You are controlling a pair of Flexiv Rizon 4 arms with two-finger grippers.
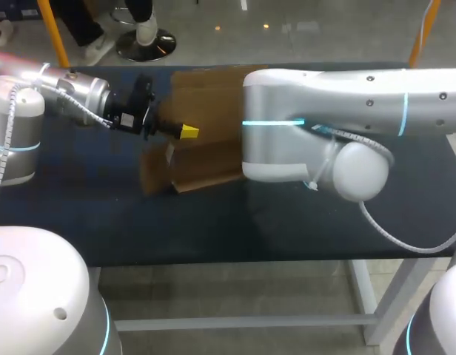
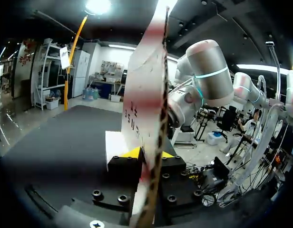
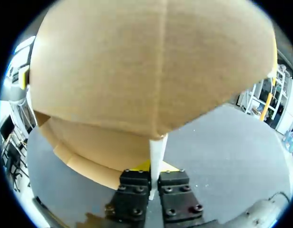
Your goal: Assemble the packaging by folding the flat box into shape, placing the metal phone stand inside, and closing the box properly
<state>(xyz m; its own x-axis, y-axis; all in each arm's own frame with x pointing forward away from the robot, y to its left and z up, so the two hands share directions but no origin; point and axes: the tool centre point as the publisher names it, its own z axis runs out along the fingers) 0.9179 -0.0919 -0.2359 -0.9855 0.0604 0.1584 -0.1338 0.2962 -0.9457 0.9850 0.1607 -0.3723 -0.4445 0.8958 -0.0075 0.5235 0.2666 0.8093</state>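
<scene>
The brown cardboard box (image 1: 202, 166) is held partly unfolded above the dark table (image 1: 102, 222), between my two arms. In the head view my left gripper (image 1: 185, 132) meets the box's left side. In the left wrist view a box panel (image 2: 146, 95) stands edge-on between the yellow tips, and the left gripper (image 2: 150, 154) is opening around it. My right arm (image 1: 324, 111) lies over the box and hides its own gripper there. In the right wrist view the right gripper (image 3: 155, 167) is shut on a thin flap edge, with the box's broad brown face (image 3: 151, 71) just ahead. No phone stand is in view.
The table's front edge (image 1: 213, 260) runs across the head view below the box. Bare dark tabletop lies left of the box and in front of it. My right arm's elbow (image 2: 208, 71) shows beyond the panel in the left wrist view.
</scene>
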